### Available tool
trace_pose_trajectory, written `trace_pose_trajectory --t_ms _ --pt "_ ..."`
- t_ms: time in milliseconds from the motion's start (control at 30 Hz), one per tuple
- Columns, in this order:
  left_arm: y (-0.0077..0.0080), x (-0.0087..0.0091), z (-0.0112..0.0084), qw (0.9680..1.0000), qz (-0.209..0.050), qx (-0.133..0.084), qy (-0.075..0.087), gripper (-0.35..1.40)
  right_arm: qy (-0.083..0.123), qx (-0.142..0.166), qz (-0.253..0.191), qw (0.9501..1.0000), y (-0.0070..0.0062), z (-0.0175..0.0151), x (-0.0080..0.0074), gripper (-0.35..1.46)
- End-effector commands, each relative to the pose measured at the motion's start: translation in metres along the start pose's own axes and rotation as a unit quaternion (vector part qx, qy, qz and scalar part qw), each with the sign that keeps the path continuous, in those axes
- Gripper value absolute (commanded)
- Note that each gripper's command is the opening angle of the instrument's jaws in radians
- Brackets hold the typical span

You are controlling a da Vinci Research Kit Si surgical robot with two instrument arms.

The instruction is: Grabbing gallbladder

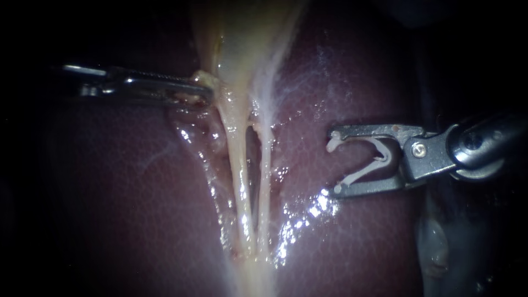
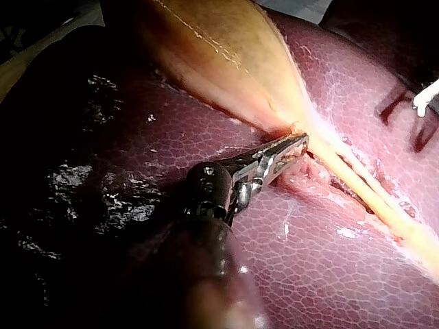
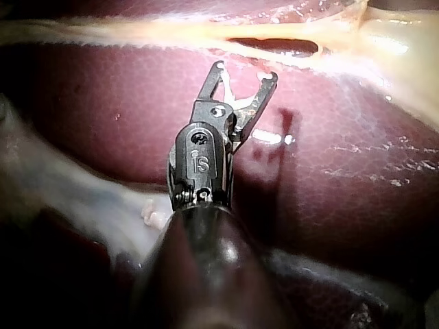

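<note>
The pale yellow gallbladder [image 1: 242, 33] narrows downward into two thin tubes, one on the left [image 1: 242, 181] and one on the right [image 1: 265, 181], which lie over the dark red liver [image 1: 137, 192]. My left instrument [image 1: 204, 91] has its jaws shut on the gallbladder's lower edge, where it narrows; the left wrist view shows the same grip [image 2: 296, 144]. My right instrument [image 1: 334, 164] hovers over the liver to the right of the tubes. Its jaws stand wide apart around a white clip [image 1: 366, 168] that touches both. They stay clear of the tubes, as the right wrist view [image 3: 245, 70] shows.
Wet, glistening tissue lines the groove beside the tubes [image 1: 300, 217]. A gap shows between the two tubes [image 3: 274, 46]. Pale fatty tissue [image 3: 103, 205] lies beside my right instrument's shaft. The edges of the endoscope view are dark.
</note>
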State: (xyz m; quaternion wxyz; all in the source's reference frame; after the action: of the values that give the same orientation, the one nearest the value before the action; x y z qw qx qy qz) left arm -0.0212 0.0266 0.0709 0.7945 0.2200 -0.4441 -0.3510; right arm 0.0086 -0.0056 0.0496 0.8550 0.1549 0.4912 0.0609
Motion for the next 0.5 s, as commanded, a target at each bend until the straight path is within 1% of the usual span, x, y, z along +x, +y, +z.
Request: trace_pose_trajectory --t_ms 33,67,200,300,500 --pt "-0.0001 -0.0004 -0.0006 1.0000 0.000 -0.001 -0.004 -0.35 0.000 0.000 0.000 1.0000 0.0000 0.0000 0.0000 0.50" --pt "-0.0002 -0.0008 -0.0011 1.0000 -0.002 -0.001 -0.007 -0.35 0.000 0.000 0.000 1.0000 0.0000 0.0000 0.0000 0.50" --pt "-0.0004 -0.0025 -0.0033 0.9998 0.006 -0.005 -0.017 -0.35 0.000 0.000 0.000 1.0000 0.0000 0.0000 0.0000 0.50" --pt "-0.0005 -0.0033 -0.0043 0.9997 0.007 -0.006 -0.024 -0.35 0.000 0.000 0.000 1.0000 0.0000 0.0000 0.0000 0.50" --pt "-0.0007 -0.0033 -0.0044 0.9996 0.007 -0.008 -0.025 -0.35 0.000 0.000 0.000 1.0000 0.0000 0.0001 0.0000 0.50"
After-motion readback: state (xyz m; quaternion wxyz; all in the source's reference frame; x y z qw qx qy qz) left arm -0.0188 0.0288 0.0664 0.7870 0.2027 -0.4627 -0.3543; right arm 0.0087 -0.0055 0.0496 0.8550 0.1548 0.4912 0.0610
